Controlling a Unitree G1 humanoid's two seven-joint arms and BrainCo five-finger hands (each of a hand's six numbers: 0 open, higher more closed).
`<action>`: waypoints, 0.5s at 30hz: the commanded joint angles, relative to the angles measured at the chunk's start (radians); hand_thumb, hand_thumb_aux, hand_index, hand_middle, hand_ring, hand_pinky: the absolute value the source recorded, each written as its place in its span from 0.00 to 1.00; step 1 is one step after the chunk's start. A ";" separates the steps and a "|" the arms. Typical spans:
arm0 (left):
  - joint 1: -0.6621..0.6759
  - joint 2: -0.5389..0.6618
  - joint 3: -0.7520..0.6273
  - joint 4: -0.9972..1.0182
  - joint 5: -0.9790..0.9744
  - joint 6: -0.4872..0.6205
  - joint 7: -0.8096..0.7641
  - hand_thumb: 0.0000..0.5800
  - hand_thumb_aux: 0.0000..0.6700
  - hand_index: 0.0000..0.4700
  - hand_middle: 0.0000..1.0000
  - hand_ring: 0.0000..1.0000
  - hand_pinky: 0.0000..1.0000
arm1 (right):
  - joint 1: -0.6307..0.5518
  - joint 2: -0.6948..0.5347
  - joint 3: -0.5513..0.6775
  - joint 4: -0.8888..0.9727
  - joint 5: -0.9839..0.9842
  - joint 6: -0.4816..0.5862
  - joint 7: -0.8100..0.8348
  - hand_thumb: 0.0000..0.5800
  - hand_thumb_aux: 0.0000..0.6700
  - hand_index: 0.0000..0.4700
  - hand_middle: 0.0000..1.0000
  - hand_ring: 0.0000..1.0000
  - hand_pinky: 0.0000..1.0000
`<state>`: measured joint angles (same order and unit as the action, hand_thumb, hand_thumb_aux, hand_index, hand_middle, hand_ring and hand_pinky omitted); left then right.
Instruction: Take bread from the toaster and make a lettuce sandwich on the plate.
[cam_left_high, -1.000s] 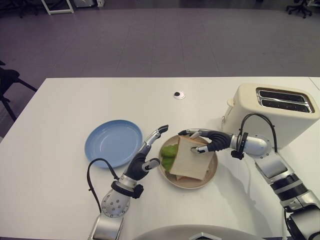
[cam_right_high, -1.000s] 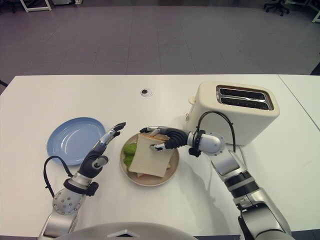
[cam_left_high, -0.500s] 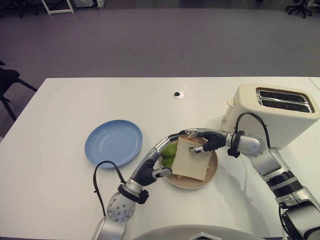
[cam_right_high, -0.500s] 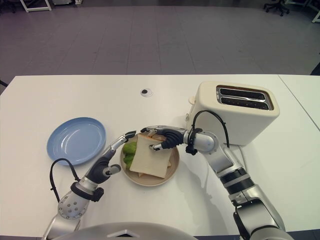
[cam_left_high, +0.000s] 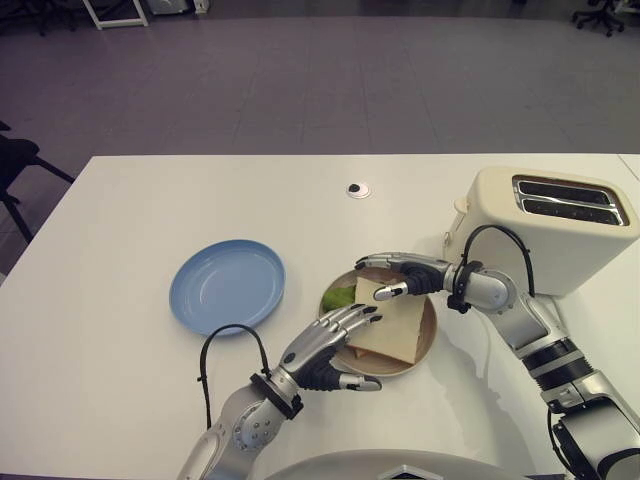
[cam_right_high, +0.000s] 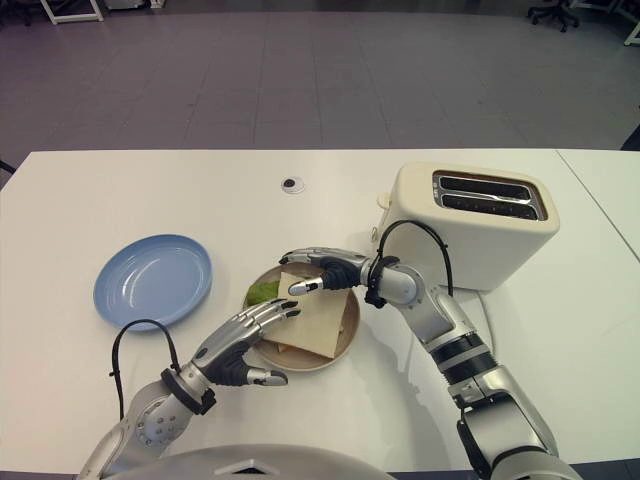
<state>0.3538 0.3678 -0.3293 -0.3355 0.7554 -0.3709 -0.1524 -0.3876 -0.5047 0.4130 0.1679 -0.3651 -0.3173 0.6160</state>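
Left robot hand (cam_left_high: 325, 352): open, fingers spread, at the tan plate (cam_left_high: 424, 347) rim.
Right robot hand (cam_left_high: 405, 275): open, over the bread slice (cam_left_high: 398, 325).
Lettuce (cam_left_high: 338, 298): under it.

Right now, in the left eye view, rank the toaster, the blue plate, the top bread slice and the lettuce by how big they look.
1. toaster
2. blue plate
3. top bread slice
4. lettuce, smallest as seen, though that slice covers part of it

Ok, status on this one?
Left hand open over near rim of tan round plate. Right hand on white top bread slice; green lettuce beneath. Nothing obstructing.
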 joint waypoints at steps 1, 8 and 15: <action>-0.037 0.046 -0.044 0.053 0.142 0.028 -0.016 0.00 0.00 0.00 0.00 0.00 0.00 | 0.004 0.008 0.002 -0.008 -0.009 0.001 0.000 0.00 0.00 0.00 0.00 0.00 0.00; -0.073 0.121 -0.059 0.087 0.368 0.117 -0.031 0.00 0.00 0.00 0.00 0.00 0.00 | -0.037 -0.035 -0.170 -0.047 0.095 0.012 -0.041 0.00 0.00 0.00 0.00 0.00 0.00; -0.081 0.138 -0.053 0.096 0.380 0.149 -0.006 0.00 0.00 0.00 0.00 0.00 0.00 | 0.051 -0.105 -0.315 -0.101 0.241 -0.015 -0.017 0.00 0.00 0.00 0.00 0.00 0.00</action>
<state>0.2367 0.4614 -0.3823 -0.3123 1.1084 -0.2580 -0.1168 -0.3752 -0.5922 0.1168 0.0801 -0.1552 -0.3247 0.5801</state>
